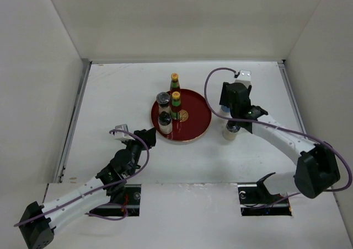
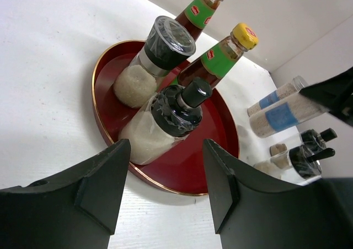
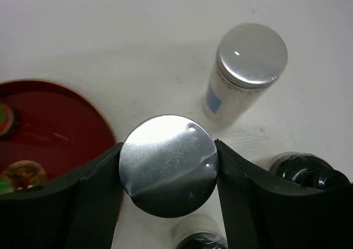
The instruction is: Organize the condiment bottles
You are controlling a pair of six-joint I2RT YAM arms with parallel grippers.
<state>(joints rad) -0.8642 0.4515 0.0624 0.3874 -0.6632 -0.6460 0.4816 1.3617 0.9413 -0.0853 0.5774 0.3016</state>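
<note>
Left gripper (image 2: 165,150): black fingers fill the near edge of its wrist view, spread apart with nothing between them, pointing at the near-left rim of the tray.
Room: plain pale panels (image 1: 182,17) close off the left, far and right sides.
Surface: white table (image 1: 121,89), matte and faintly scuffed, with a grey rail (image 1: 74,122) along its left edge.
Right arm (image 1: 276,133): white and black, stretched from the near right toward the middle, ending right of the tray.
Left arm (image 1: 83,191): low over the near left, with a purple cable (image 1: 144,150) looped above it.
Tray (image 1: 197,107): round, dark red, gold-rimmed, mid-table.
Sauce bottles: dark red, with green necks and yellow caps. One (image 1: 176,103) stands upright on the tray. The far one (image 1: 174,82) is at the tray's far rim; on it or just beyond, I cannot tell.
Tray jars: two dark-lidded jars of white grains stand left of the sauce bottle, one far (image 1: 163,99), one near (image 1: 164,118).
Right gripper (image 3: 168,150): clamped on the held jar (image 3: 168,165), a finger against each side of its silver lid, right of the tray.
Blue-labelled jar (image 3: 245,72): silver-lidded, upright on the table, near the held jar but apart from it.
Dark-capped jars: two, (image 3: 306,172) and (image 3: 198,241), close beside the held jar.
</note>
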